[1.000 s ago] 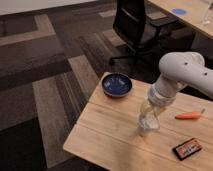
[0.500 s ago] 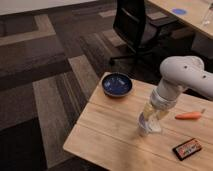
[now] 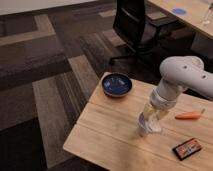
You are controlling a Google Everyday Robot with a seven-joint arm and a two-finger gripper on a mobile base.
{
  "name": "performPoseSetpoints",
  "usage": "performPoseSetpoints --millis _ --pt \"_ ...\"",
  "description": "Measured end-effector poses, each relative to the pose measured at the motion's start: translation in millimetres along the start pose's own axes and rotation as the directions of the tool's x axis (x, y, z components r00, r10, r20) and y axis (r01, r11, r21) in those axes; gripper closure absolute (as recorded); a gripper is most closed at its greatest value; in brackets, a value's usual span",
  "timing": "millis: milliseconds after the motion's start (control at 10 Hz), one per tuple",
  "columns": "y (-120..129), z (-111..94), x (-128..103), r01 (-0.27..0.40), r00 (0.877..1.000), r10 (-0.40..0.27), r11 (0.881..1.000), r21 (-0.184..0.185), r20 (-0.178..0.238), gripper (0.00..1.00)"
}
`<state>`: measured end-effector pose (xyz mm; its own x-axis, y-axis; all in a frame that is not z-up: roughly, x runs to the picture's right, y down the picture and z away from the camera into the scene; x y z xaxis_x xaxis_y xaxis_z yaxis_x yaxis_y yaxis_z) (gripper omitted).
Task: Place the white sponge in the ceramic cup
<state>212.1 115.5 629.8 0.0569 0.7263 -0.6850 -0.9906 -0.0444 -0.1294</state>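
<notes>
step: placing, likely at drop-in | end effector [image 3: 148,121] directly over ceramic cup [image 3: 145,128] mid-bench [image 3: 100,135] | white sponge hidden (presumably held or in cup); grip unreadable | next: release, lift straight up

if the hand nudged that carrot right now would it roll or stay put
The carrot looks tapered and rounded, so a sideways nudge would probably make it roll in a curve. It looks stiff, likely shifting as one piece. The hand is down by the ceramic cup, apart from the carrot on the table.
</notes>
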Motion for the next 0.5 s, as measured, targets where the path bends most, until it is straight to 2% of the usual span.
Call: performPoseSetpoints --millis 100,500 --pt "0.0 0.0 0.0 0.000 1.000 0.000 1.000 0.000 0.000 0.20" --pt "-0.1 0.8 0.0 0.000 1.000 0.000 1.000 -0.001 -0.001 0.20"
